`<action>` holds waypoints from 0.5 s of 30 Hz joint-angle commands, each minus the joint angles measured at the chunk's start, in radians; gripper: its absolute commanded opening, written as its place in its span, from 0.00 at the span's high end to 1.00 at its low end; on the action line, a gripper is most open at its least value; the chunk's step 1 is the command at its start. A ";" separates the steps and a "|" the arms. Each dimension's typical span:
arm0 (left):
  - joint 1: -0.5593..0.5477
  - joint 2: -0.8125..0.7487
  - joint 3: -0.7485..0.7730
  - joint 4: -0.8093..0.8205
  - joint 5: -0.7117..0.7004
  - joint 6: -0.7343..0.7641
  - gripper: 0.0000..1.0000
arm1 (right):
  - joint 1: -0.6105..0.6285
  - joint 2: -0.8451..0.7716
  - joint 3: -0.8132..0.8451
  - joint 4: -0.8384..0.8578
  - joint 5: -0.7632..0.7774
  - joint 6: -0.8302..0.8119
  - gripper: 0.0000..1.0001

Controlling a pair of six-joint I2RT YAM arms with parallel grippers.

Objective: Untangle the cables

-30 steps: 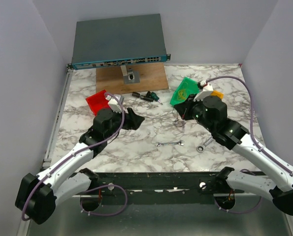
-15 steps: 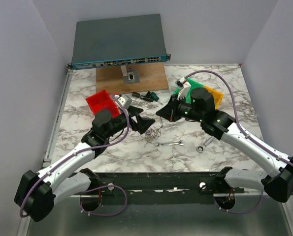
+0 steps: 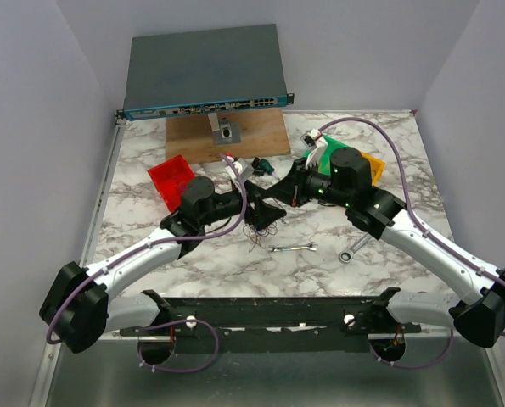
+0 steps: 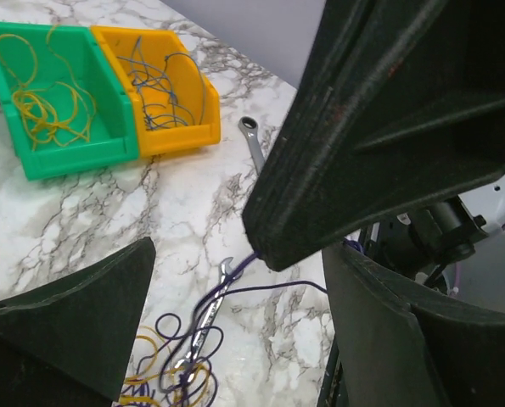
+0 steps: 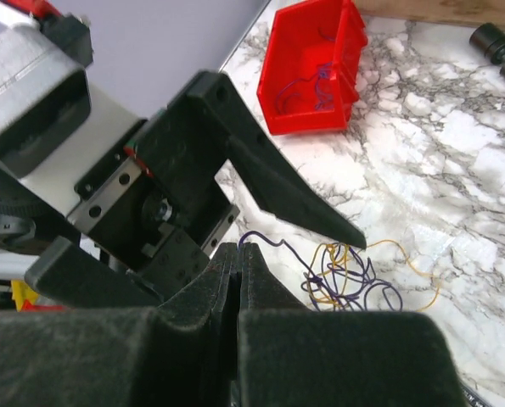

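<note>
The cables (image 3: pixel 261 229) hang in a small blue and yellow tangle above the marble mid-table, also seen as the cables (image 5: pixel 354 275) and the cables (image 4: pixel 174 373). My right gripper (image 5: pixel 239 247) is shut on one blue strand that runs down into the tangle. In the top view the right gripper (image 3: pixel 283 194) hangs just above and right of the tangle. My left gripper (image 3: pixel 266 209) is open, and its fingers (image 4: pixel 74 322) straddle the right gripper's tip (image 4: pixel 267 252) and the held strand without touching the wire.
A red bin (image 3: pixel 169 178) stands at the left, and an orange bin (image 4: pixel 163 89) and a green bin (image 4: pixel 48 102) with loose wires at the right. Two wrenches (image 3: pixel 293 248) (image 3: pixel 352 248) lie near the front. A wooden board (image 3: pixel 227 136) and a network switch (image 3: pixel 205 72) are at the back.
My right gripper swung left to mid-table with the strand, carrying the tangle along. My left arm reached right until its open fingers closed in around the right gripper's tip.
</note>
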 commanded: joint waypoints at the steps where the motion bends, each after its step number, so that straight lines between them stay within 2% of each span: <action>1: -0.019 0.019 0.020 0.061 0.071 -0.011 0.20 | 0.002 -0.014 0.015 0.051 0.073 0.020 0.99; 7: -0.022 -0.017 -0.016 0.096 0.056 -0.030 0.20 | 0.003 -0.013 -0.009 0.046 0.083 -0.009 0.99; 11: -0.021 -0.059 0.023 -0.088 -0.189 0.007 0.20 | 0.003 -0.032 -0.026 0.022 0.053 -0.026 0.99; 15: -0.021 -0.069 0.040 -0.153 -0.208 0.055 0.20 | 0.002 -0.059 -0.036 -0.010 0.085 -0.050 0.99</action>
